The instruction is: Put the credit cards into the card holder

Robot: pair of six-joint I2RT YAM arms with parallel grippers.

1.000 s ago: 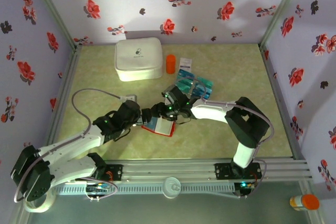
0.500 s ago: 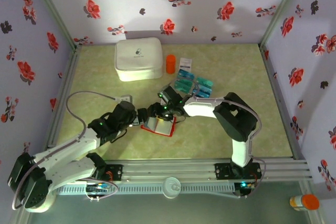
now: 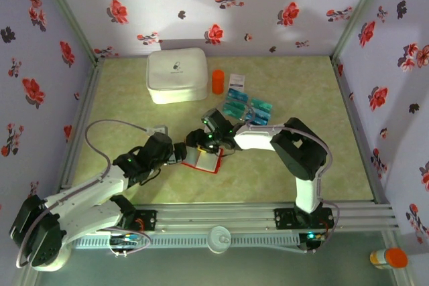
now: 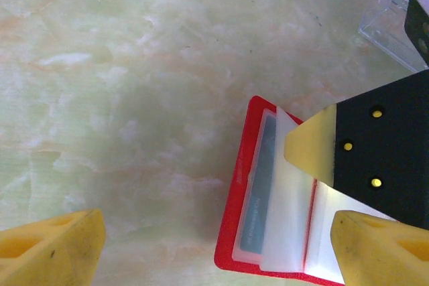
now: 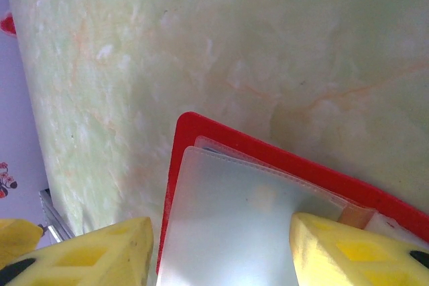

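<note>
We find the small bright-red square card holder (image 3: 204,160) open in the middle of the pale green marbled table (image 3: 127,108), one bluish card (image 4: 258,195) already in its clear pocket (image 5: 228,185). The right gripper (image 5: 221,239), jaws half apart and empty, seems to pin that pocket flat with a fingertip (image 4: 312,149). The left gripper (image 4: 214,239), jaws wide and empty, straddles the holder's left edge. The flat teal credit cards (image 3: 245,106) lie just beyond, to the far right.

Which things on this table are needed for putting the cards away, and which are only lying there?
For the job:
- credit cards
- red card holder, lying open

Only lying about:
- white zip case
- orange cylinder
- small white packet
</note>
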